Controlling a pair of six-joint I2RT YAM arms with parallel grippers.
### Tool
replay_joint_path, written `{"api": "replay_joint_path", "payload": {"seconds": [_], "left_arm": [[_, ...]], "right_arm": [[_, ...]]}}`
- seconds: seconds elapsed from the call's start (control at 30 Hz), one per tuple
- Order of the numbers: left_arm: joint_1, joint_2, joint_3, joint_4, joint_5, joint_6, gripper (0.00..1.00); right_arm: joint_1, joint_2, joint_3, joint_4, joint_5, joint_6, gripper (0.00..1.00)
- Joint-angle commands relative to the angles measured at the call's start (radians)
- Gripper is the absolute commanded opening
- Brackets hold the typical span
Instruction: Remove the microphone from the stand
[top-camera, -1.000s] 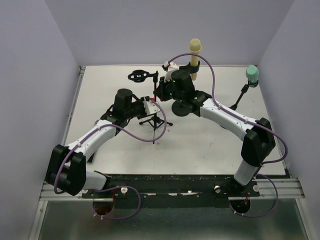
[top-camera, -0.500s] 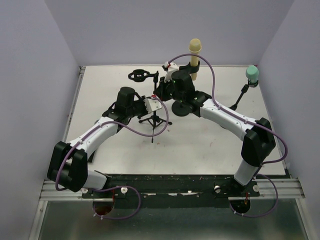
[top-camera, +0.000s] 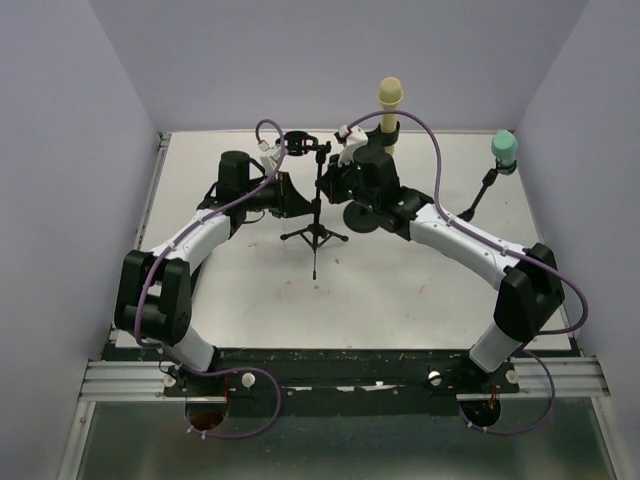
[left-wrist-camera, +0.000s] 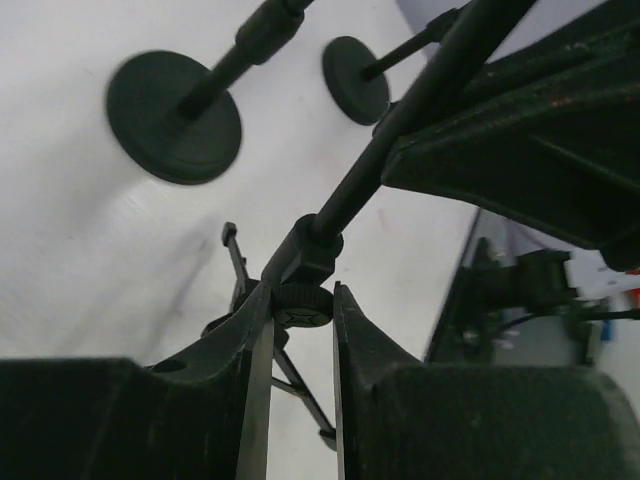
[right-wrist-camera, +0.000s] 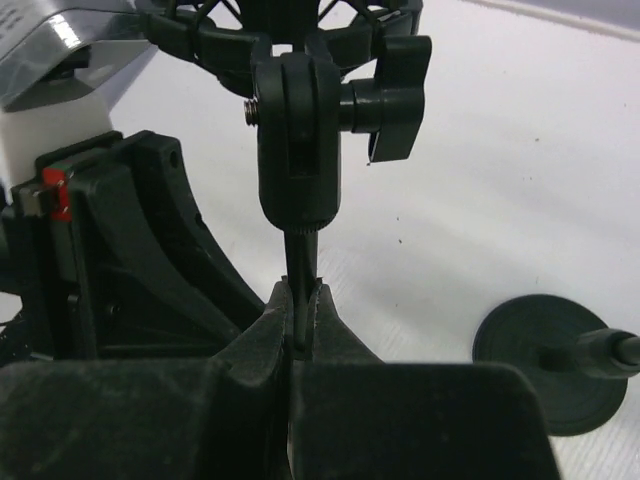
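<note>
A black tripod stand stands mid-table with a black shock mount at its top. The mount's middle is dark, and I cannot make out the microphone in it. My left gripper is shut on the small round knob at the collar of the stand's pole. In the top view the left gripper reaches the pole from the left. My right gripper is shut on the thin pole just under the mount's swivel joint. From above, the right gripper sits on the pole's right side.
A yellow foam-topped microphone rises on a round-base stand behind the right arm. A green-topped one leans on its stand at the far right. One round base lies close behind the tripod, the other far to the right. White walls enclose the table.
My left arm has turned its wrist far round, almost on the spot, and its jaws have closed on the knob. The shock mount has shifted slightly right and back.
</note>
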Motion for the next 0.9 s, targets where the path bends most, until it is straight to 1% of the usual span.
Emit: {"api": "replay_joint_path", "payload": {"seconds": [0.0, 0.07, 0.13, 0.17, 0.2, 0.23, 0.27, 0.37, 0.43, 0.47, 0.5, 0.57, 0.63, 0.7, 0.73, 0.87], "left_arm": [[0.017, 0.066, -0.077, 0.355, 0.25, -0.542, 0.0], [0.037, 0.099, -0.064, 0.322, 0.27, -0.564, 0.0], [0.065, 0.153, -0.056, 0.299, 0.313, -0.649, 0.0], [0.075, 0.172, -0.05, 0.268, 0.332, -0.669, 0.06], [0.083, 0.187, -0.05, 0.242, 0.343, -0.674, 0.16], [0.091, 0.192, -0.053, 0.219, 0.347, -0.662, 0.35], [0.094, 0.187, -0.051, 0.16, 0.337, -0.627, 0.47], [0.105, 0.14, -0.033, -0.011, 0.268, -0.462, 0.65], [0.114, 0.1, -0.016, -0.124, 0.214, -0.336, 0.66], [0.115, 0.078, -0.002, -0.202, 0.173, -0.229, 0.7], [0.115, 0.061, 0.021, -0.317, 0.118, -0.109, 0.71], [0.115, 0.008, 0.026, -0.416, 0.022, 0.057, 0.7], [0.114, -0.076, -0.028, -0.399, -0.041, 0.189, 0.7], [0.103, -0.161, -0.1, -0.347, -0.083, 0.299, 0.7], [0.091, -0.198, -0.123, -0.318, -0.1, 0.383, 0.7], [-0.015, -0.322, -0.191, -0.19, -0.162, 0.684, 0.68]], "right_arm": [[0.007, -0.054, -0.017, 0.015, 0.011, 0.0, 0.01], [0.007, -0.054, -0.02, 0.017, 0.011, 0.002, 0.01], [0.007, -0.057, -0.024, 0.015, 0.008, 0.002, 0.01], [0.008, -0.06, -0.026, 0.017, 0.008, 0.003, 0.01], [0.008, -0.06, -0.027, 0.015, 0.01, 0.005, 0.01], [0.008, -0.06, -0.03, 0.015, 0.01, 0.005, 0.01], [0.007, -0.062, -0.029, 0.015, 0.011, 0.005, 0.01], [0.005, -0.06, -0.029, 0.015, 0.019, 0.005, 0.01], [0.005, -0.062, -0.03, 0.015, 0.019, 0.0, 0.01], [0.008, -0.062, -0.03, 0.042, 0.021, 0.002, 0.01], [0.007, -0.06, -0.03, 0.043, 0.022, 0.0, 0.01], [0.008, -0.057, -0.029, 0.043, 0.018, 0.0, 0.01], [0.008, -0.054, -0.026, 0.043, 0.015, 0.0, 0.0], [0.007, -0.048, -0.024, 0.04, 0.007, 0.002, 0.01], [0.007, -0.046, -0.021, 0.038, 0.002, 0.002, 0.01], [0.007, -0.036, -0.015, 0.04, -0.01, 0.011, 0.01]]}}
